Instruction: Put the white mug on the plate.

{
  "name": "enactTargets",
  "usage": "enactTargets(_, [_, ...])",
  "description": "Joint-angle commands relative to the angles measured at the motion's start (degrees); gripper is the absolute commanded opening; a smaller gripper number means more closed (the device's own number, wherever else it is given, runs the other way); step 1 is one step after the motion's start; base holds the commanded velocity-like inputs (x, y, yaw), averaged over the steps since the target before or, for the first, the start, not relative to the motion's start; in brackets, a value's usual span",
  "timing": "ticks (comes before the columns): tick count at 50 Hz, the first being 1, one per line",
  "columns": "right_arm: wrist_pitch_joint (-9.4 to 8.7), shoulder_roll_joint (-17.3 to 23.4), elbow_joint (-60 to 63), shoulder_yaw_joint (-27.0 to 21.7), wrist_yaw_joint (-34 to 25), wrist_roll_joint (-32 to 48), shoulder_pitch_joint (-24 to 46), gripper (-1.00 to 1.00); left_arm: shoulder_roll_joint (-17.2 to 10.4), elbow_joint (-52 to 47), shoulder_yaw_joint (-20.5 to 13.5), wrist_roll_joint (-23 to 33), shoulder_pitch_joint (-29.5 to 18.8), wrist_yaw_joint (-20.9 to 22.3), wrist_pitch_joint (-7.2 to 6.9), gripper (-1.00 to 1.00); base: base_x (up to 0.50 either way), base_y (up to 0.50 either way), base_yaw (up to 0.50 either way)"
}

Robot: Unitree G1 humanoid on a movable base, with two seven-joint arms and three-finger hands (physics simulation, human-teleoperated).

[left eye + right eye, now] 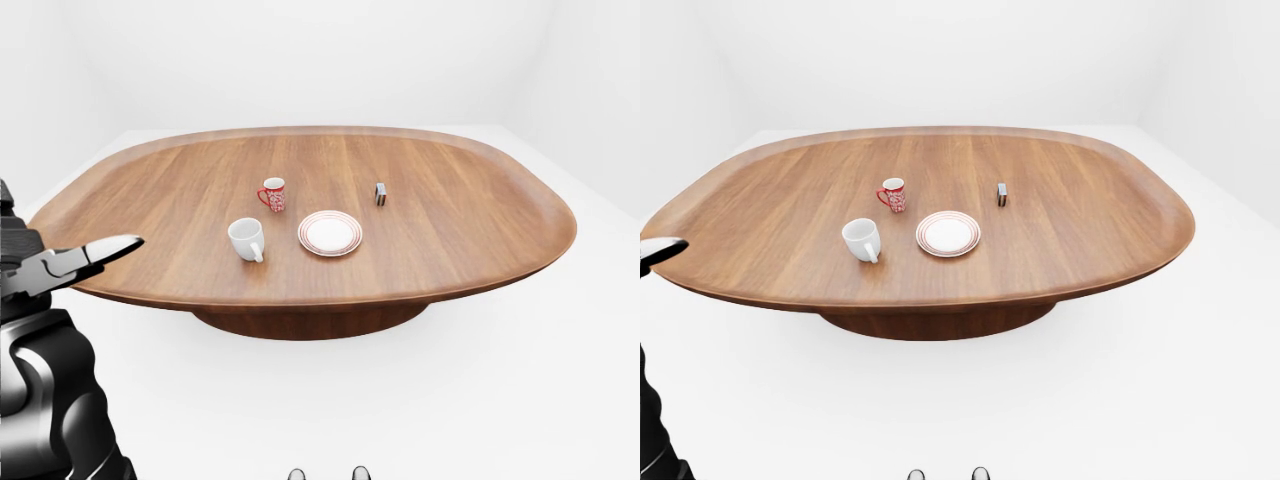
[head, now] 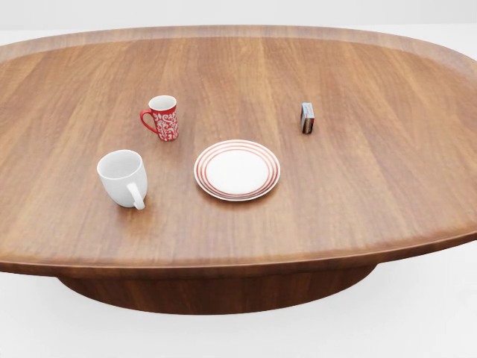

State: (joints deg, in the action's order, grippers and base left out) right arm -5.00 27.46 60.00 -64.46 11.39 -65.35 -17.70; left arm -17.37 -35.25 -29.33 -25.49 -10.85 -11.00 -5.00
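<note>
Wooden oval table (image 2: 358,201) in a white room; left hand (image 1: 60,265) beside it, grip unclear.

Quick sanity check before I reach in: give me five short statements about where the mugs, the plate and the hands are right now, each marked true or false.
1. The white mug already sits on the plate. False: it stands on the table, left of the plate in the head view, apart from it.
2. The plate is bare. True.
3. The red patterned mug lies on its side. False: it stands upright, above the white mug in the head view.
4. A small box stands to the upper right of the plate in the head view. True.
5. The right hand hovers over the plate. False: no right hand shows; only the left hand appears, at the left edge of the left-eye view, holding nothing.
</note>
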Motion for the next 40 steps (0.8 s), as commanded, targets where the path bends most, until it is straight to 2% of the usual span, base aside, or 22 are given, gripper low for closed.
enactTargets(1, [0.00,2.8,0.0,-4.0,-0.1,-5.1,-0.9,1.00,-1.9,1.0,-1.6,-3.8,-1.1,-2.9,0.00,1.00,0.00,0.19,0.00])
enactTargets(3, [0.00,3.4,0.0,1.3,-0.1,-1.0,-2.0,1.00,-1.8,0.9,-1.4,-3.6,-1.0,-2.8,0.00,1.00,0.00,0.50,0.00])
enactTargets(6, [0.00,3.4,0.0,4.7,-0.1,1.5,-3.6,1.00,-1.9,1.0,-1.7,-3.8,-1.1,-2.8,0.00,1.00,0.00,0.50,0.00])
enactTargets(11, [0.00,3.2,0.0,2.9,-0.5,-0.2,-3.8,1.00,-1.8,1.1,-1.5,-4.0,-1.0,-2.8,0.00,1.00,0.00,0.50,0.00])
enactTargets(18, [0.00,3.1,0.0,8.1,-0.3,3.1,-4.4,1.00,-1.8,1.0,-1.4,-3.9,-0.9,-2.9,0.00,1.00,0.00,0.50,0.00])
enactTargets(26, [0.00,3.6,0.0,9.5,0.2,2.5,-4.9,1.00,-1.7,0.8,-1.5,-4.2,-0.8,-2.9,0.00,1.00,0.12,0.48,0.00])
enactTargets(40, [0.00,2.9,0.0,10.5,-0.2,2.8,-5.5,1.00,-1.9,0.7,-1.6,-4.7,-0.9,-3.1,0.00,1.00,0.46,0.04,0.00])
